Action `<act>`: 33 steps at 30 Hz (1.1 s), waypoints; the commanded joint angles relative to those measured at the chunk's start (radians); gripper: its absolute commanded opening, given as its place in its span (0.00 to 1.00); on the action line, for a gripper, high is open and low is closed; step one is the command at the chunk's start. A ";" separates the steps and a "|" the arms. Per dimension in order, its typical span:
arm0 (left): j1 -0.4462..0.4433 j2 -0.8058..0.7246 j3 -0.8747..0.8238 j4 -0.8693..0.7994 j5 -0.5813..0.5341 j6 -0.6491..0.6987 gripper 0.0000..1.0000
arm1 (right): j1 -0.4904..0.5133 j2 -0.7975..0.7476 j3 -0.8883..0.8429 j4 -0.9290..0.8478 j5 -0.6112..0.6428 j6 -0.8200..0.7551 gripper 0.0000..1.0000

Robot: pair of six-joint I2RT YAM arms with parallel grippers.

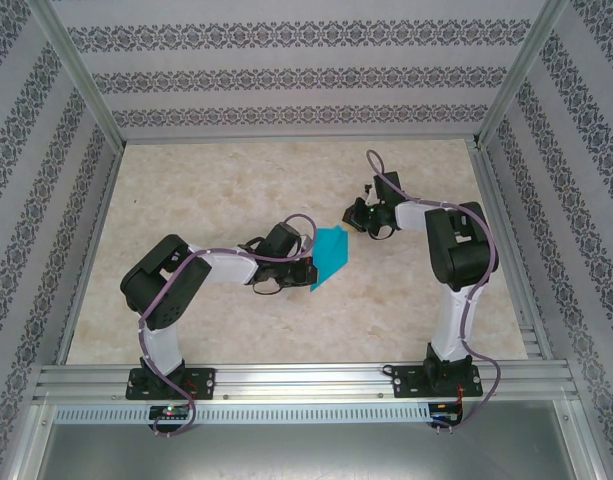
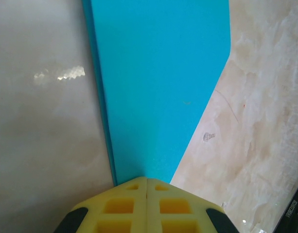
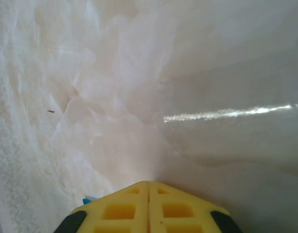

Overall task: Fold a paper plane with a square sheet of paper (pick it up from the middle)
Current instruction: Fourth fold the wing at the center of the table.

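Folded cyan paper [image 1: 330,255] lies on the marbled desk [image 1: 236,190], its narrow end vanishing at the left hand's [image 2: 147,181] closed fingertips; whether it is pinched is unclear. The right hand [image 3: 149,183], closed too, sits just off the paper's far corner. White print on a cropped black part [image 2: 295,208] beside the paper is unreadable.

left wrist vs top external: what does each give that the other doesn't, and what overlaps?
Left wrist: the cyan paper is layered along its left edge and tapers to the left gripper's shut yellow fingers. Top external: the right gripper sits by the paper's far corner, with patterned walls around. Shared: the paper lying on the marble table.
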State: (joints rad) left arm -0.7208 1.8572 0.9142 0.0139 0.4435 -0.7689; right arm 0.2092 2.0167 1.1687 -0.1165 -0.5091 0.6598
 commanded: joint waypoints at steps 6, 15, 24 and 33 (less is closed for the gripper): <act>-0.011 -0.076 0.104 -0.104 -0.033 -0.055 0.27 | 0.034 -0.280 -0.149 -0.036 0.039 0.022 0.37; -0.009 -0.137 0.067 -0.074 -0.225 -0.148 0.41 | 0.125 -0.397 -0.326 -0.007 0.074 0.079 0.48; 0.008 -0.073 0.125 -0.089 -0.239 -0.151 0.42 | 0.168 -0.272 -0.272 0.043 0.026 0.128 0.41; 0.021 0.008 0.189 -0.134 -0.257 -0.122 0.35 | 0.193 -0.198 -0.216 0.015 0.046 0.129 0.40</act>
State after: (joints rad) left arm -0.7136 1.8378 1.0779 -0.0959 0.2092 -0.9031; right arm 0.3950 1.7916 0.9257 -0.1009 -0.4717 0.7780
